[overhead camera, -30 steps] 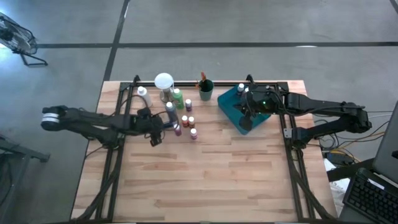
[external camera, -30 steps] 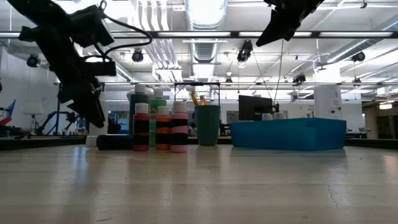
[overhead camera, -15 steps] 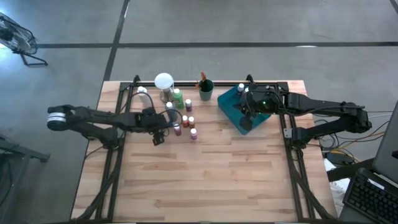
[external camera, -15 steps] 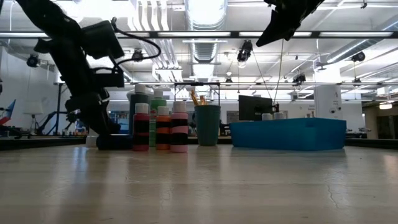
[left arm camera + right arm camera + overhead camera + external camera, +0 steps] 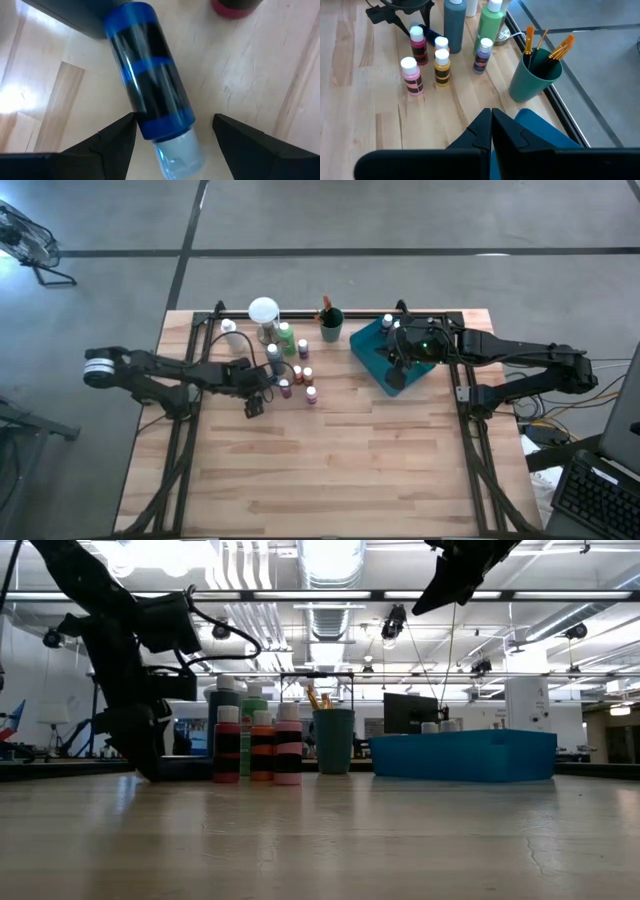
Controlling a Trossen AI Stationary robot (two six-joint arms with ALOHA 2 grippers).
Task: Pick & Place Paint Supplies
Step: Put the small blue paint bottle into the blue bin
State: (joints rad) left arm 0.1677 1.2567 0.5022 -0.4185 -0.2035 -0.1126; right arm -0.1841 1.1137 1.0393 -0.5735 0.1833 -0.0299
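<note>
Blue bottle [image 5: 150, 75] lies on its side on the table [image 5: 330, 460], directly under your left gripper [image 5: 172, 132], and this is the relation your next move turns on. In the left wrist view its fingers [image 5: 117, 137] stand spread, one on each side of the bottle's capped end, with bare wood showing only between the right finger and the plastic, so nothing is pinched yet. The bottle's long axis runs away from the gripper at a slight slant, pale cap [image 5: 182, 155] nearest the wrist and the base pointing off toward a dark shape I cannot identify. The fingers sit across that axis, which I judge to be the right way round for closing on the body just above the cap. From above, your left gripper [image 5: 253, 406] is low at the near-left edge of the bottle cluster [image 5: 296, 373], which stands upright near the table's far side. In the low view the left arm reaches down to the table just beside those upright bottles [image 5: 262, 745], so a wide or careless close could nudge them. Your right gripper [image 5: 491, 125] is pressed together and holds nothing; it waits well apart, above the teal tray [image 5: 372, 350] on the right, with the green cup [image 5: 535, 75] of brushes between it and the bottles. Your left arm is plainly the nearer one for this pick.
</note>
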